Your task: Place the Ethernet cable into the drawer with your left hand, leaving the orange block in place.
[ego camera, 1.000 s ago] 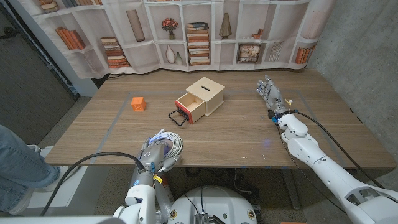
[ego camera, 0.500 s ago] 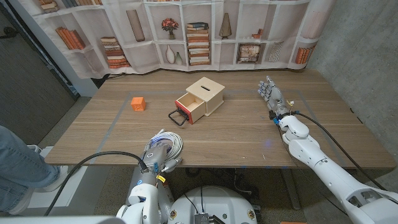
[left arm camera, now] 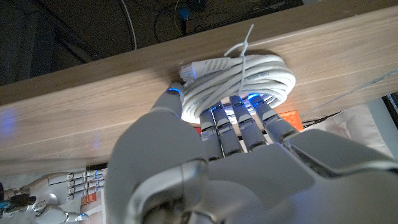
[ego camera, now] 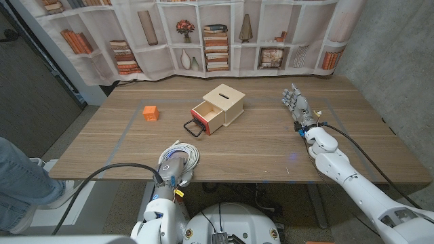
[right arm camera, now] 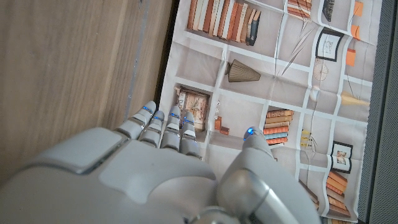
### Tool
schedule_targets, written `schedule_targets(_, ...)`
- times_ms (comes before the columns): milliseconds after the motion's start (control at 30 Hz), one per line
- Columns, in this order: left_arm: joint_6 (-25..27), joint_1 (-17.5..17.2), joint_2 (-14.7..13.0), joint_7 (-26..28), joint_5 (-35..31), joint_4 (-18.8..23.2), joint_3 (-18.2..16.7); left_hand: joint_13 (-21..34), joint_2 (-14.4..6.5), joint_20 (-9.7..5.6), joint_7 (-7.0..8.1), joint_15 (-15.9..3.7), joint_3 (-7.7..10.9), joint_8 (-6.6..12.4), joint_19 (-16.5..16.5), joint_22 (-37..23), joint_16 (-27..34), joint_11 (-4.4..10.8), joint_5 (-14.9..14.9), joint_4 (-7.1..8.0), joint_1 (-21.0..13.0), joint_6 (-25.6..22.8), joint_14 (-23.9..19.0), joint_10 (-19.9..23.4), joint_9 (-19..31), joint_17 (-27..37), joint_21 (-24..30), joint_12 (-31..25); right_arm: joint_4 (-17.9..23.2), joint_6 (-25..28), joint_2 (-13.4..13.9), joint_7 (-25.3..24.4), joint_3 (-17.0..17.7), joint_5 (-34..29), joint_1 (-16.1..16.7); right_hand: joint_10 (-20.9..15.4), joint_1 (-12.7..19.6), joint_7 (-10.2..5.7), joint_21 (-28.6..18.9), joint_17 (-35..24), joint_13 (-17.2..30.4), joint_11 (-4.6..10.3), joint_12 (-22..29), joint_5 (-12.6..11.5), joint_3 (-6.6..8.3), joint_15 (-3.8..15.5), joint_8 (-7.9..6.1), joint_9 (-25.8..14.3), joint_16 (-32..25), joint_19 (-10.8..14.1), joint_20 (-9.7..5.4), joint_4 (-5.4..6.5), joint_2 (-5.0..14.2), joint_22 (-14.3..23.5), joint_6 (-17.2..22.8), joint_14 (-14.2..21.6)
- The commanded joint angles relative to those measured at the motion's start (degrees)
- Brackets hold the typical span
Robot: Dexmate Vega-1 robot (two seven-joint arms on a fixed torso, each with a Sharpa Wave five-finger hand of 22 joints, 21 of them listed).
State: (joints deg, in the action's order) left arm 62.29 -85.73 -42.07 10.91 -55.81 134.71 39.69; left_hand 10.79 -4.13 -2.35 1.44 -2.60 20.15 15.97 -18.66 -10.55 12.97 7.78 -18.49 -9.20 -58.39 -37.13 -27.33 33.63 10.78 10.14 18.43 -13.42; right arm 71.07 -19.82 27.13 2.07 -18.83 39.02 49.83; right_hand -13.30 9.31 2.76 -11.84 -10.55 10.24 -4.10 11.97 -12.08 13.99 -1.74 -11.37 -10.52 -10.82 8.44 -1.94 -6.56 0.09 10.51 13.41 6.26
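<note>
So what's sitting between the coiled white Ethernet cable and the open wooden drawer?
Nothing: in the head view only bare tabletop lies between the coiled white Ethernet cable and the open wooden drawer.

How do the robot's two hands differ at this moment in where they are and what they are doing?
The left hand is at the table's near edge, fingers reaching onto the coiled Ethernet cable; the right hand stands over the table's right part, away from any object. The left hand's fingers touch the coil, though a firm grip cannot be told; the right hand holds nothing, fingers apart. Both are grey hands with blue-lit fingertips.
</note>
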Motion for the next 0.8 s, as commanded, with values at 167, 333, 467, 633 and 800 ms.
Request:
schedule_targets(167,0.2,0.6,1.5,0.4,2.9,-0.6,-1.1,0.3,-1.7,0.35,0.31,-4.64,2.24,1.18,-7.5,-0.2,0.8,1.52,5.2,0.18,-4.0,-5.3,-8.3,5.9,0.3,0.1,2.6,0.0,-0.8,-0.2,-0.6,0.1,0.0,0.2,-0.2,-0.2,0.2,-0.15,0.1,-0.1,0.2,0.38,-0.1,0.0,-0.1,0.25,0.26,-0.1,-0.1,0.6,-1.53,0.06,0.19,0.1,0.2,0.6)
schedule_targets(333,-0.8,-0.2,2.8,3.1,4.3,-1.0,-2.5,0.3,-1.9,-0.18,1.2,-6.76,4.09,2.04,-14.0,-0.1,1.2,-0.24,7.8,0.09,-6.4,-9.7,-16.1,10.4,0.4,0.1,5.1,0.3,-0.8,-0.1,-0.7,0.0,-0.1,0.2,-0.2,-0.3,0.2,-0.18,0.0,-0.1,0.2,0.41,-0.1,0.0,-0.12,0.27,0.25,-0.1,-0.1,0.6,-1.51,0.07,0.21,0.1,0.2,0.6)
schedule_targets(467,-4.1,-2.3,3.7,6.7,7.3,-0.7,-5.3,0.5,-1.1,-2.43,1.45,-9.08,6.2,2.28,-22.0,0.2,1.5,1.38,8.1,0.19,-8.5,-12.9,-25.7,18.7,0.6,0.0,8.0,-0.3,-0.7,-0.1,-0.7,-0.2,-0.1,0.2,-0.2,-0.3,0.2,-0.22,0.1,-0.1,0.2,0.48,-0.1,0.0,-0.14,0.28,0.25,-0.1,-0.1,0.6,-1.51,0.08,0.22,0.1,0.2,0.7)
schedule_targets(633,-4.7,-2.6,3.7,7.4,7.9,-0.5,-5.8,0.5,-0.4,-2.84,0.67,-9.37,6.92,2.44,-23.9,0.4,0.8,1.04,8.1,-0.06,-9.4,-14.1,-27.3,20.7,0.6,-0.1,8.5,-0.1,-0.3,-0.3,-0.6,-0.4,0.1,0.1,0.3,-0.4,0.2,-0.18,0.1,-0.1,0.2,0.45,0.0,0.0,-0.16,0.22,0.25,-0.1,-0.1,0.6,-1.49,0.08,0.22,0.1,0.3,0.7)
schedule_targets(800,-4.4,-2.6,3.4,7.0,7.8,0.1,-5.7,0.6,-0.1,-3.01,0.33,-9.36,7.32,2.72,-24.4,0.4,0.5,0.63,8.2,-0.06,-9.9,-15.4,-28.3,21.6,0.7,-0.1,8.6,0.1,0.2,-0.5,-0.4,-0.5,0.2,0.2,0.7,-0.4,0.2,-0.2,0.1,-0.1,0.2,0.48,0.0,0.0,-0.18,0.25,0.26,-0.1,-0.1,0.6,-1.47,0.09,0.24,0.1,0.2,0.7)
